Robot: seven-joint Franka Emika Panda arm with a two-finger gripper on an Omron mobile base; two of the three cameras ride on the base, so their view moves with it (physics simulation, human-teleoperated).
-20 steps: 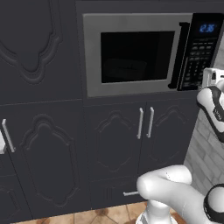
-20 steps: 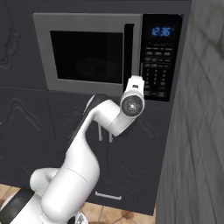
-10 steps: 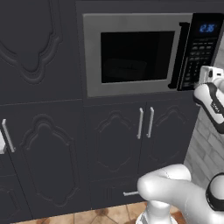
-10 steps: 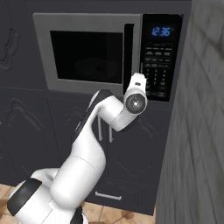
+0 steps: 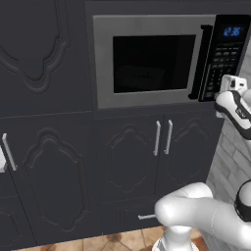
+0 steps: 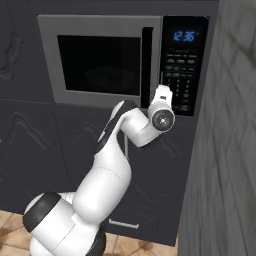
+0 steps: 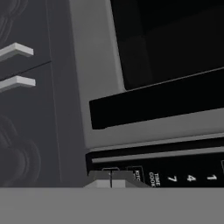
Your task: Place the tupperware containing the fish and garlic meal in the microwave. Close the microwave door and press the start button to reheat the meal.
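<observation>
Cabinet doors point(image 5: 54, 166) with pale bar handles point(image 5: 163, 138) are seen at left and below the microwave point(image 5: 157, 59).

Microwave door point(image 5: 147, 61) is shut, flush with the frame; its black vertical handle point(image 5: 198, 61) sits at the right edge of the dark window. In the right base view the same door point(image 6: 97, 62) and handle point(image 6: 146, 67) are seen closed as well.

Container: a faint rectangular outline, likely the tupperware point(image 5: 141, 74), is made out through the window, inside the microwave cavity, roughly centred. It is also faintly visible in the right base view point(image 6: 107, 75). Contents cannot be resolved through the dark glass; the fish and garlic meal is not distinguishable.

Control panel point(image 5: 223, 56) sits right of the door, blue display point(image 5: 232, 32) lit at top. In the right base view the display point(image 6: 185, 36) reads 12:36, with button rows below.

Gripper point(image 5: 230, 84) is held against the lower part of the panel; in the right base view it point(image 6: 162, 95) is seen at the panel's lower left, beside the handle's bottom end. In the hand view the fingers point(image 7: 111, 179) are seen pressed together with no gap, clenched on nothing, tips right at the keypad edge near the "TIME COOK" key; actual contact with a button cannot be told.

Grey brick wall point(image 6: 225, 150) is seen at far right.
</observation>
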